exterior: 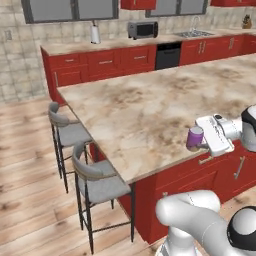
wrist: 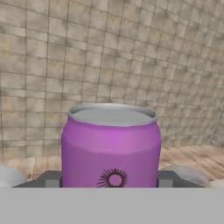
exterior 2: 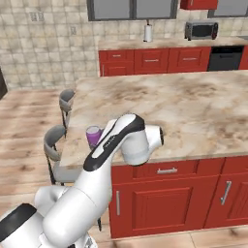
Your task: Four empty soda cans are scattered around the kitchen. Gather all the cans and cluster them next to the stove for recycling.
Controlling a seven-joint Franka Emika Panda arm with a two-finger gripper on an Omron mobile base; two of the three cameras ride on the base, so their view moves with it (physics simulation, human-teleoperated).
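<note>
A purple soda can (exterior: 195, 137) with a silvery top is held upright in the air in front of the near edge of the island counter (exterior: 145, 110). My gripper (exterior: 198, 145) reaches it sideways from the right and is shut on it. In the hand view the purple soda can (wrist: 111, 146) fills the middle, with a dark fingertip (wrist: 49, 178) pressed at each side of its base. From the right base view the can (exterior 2: 93, 135) peeks out just left of my arm's elbow. The stove is out of view.
Two grey bar stools (exterior: 95, 176) (exterior: 64, 124) stand along the island's left side over the wood floor. The back counter holds a toaster oven (exterior: 142, 29), a paper towel roll (exterior: 95, 34) and a sink (exterior: 193, 34). A black dishwasher (exterior: 167, 55) sits below.
</note>
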